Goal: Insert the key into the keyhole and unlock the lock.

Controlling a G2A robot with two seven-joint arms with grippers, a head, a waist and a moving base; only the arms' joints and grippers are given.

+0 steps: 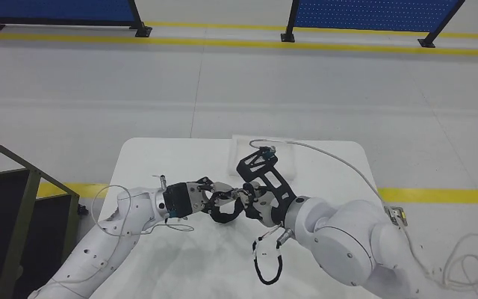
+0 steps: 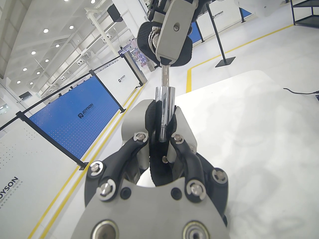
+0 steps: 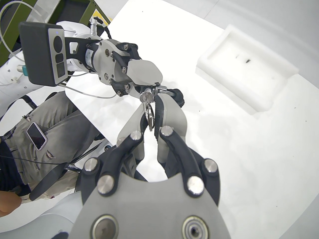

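The lock (image 2: 164, 98), a chrome cylinder, was clamped between the closed fingers of the left end effector (image 2: 163, 114). Its keyhole end stood out beyond the fingertips and was turned toward the right end effector (image 2: 166, 59). A black cable loop (image 1: 224, 215) was seen at the lock, between the two end effectors. The key (image 2: 165, 75) was pinched at its bow by the right end effector, whose fingers were narrowed on it. The blade projected straight ahead of the fingertips and met the mouth of the cylinder. A key ring (image 3: 150, 119) was lodged between the same fingers. The two end effectors were held tip to tip, clear of the bench (image 2: 249, 125), and a white foam tray (image 3: 249, 100) lay well beyond them.

The step in hand was judged to be the insertion. The blade was lined up with the cylinder's axis and its tip was at or just inside the keyhole, though how deep could not be told. The next move would call for the key to be pressed fully home along that axis while the lock was held rigid. A roll of the right wrist about the blade would then be needed. Any sideways drift could be expected to jam the blade or twist the cylinder in the left grip
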